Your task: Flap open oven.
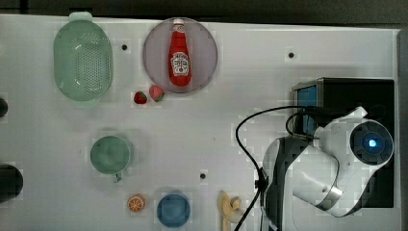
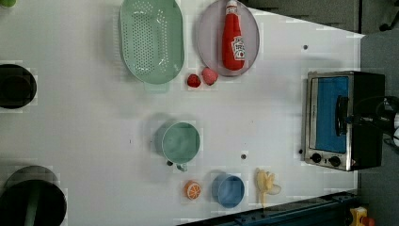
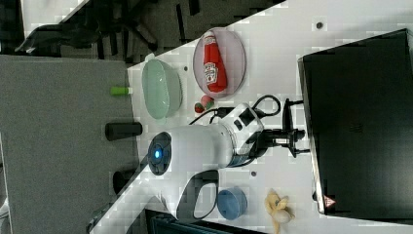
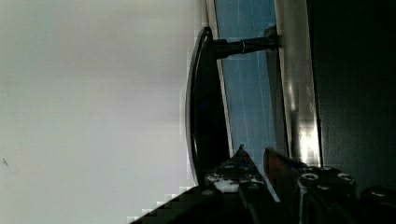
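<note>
Fingers (image 4: 254, 161) at oven (image 2: 343, 120) handle (image 4: 203, 107); ketchup (image 1: 180, 53) on plate (image 1: 204, 41)

In the top view, the arm (image 1: 327, 163) hid most of the oven (image 1: 337, 91) from you, knobs included. Two dark objects (image 1: 8, 182) at the top view's left were cut by the edge. In the wrist view, the gripper (image 4: 254, 163) ran off frame, but you could see its narrow spread.

We're looking at a glossy white, rounded robot arm (image 3: 204, 144) with dark grey joint bands and a silver ring, and we spot a round black cap with a glowing blue light (image 1: 371, 142). A thin black cable (image 1: 245, 144) loops alongside. Screws dot the black metal gripper (image 4: 254, 163).
</note>
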You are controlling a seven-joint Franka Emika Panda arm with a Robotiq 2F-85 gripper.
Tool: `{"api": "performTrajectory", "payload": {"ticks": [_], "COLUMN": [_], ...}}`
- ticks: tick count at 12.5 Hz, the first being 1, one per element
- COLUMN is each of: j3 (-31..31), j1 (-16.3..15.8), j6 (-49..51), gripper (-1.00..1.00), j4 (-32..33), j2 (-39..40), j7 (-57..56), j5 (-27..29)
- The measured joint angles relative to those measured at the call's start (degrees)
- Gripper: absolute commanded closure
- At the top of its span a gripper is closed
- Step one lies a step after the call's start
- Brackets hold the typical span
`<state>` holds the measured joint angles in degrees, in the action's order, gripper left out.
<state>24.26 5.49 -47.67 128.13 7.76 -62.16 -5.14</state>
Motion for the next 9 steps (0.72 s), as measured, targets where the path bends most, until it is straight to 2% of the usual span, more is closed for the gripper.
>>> {"api": "performTrajectory", "payload": {"ticks": [2, 5, 9], "j3": [-0.42, -2.38, -5.90], "j1": [0.06, -0.01, -2.32], "j6": [-0.59, -1.65, -1.18], "gripper": [0.65, 0.65, 0.65], "j4": [0.45, 2.24, 3.69], "j2": [-0.14, -1.10, -0.63], "j7": [0.00, 0.22, 9.09], "j5": [-0.23, -4.08, -15.72]}}
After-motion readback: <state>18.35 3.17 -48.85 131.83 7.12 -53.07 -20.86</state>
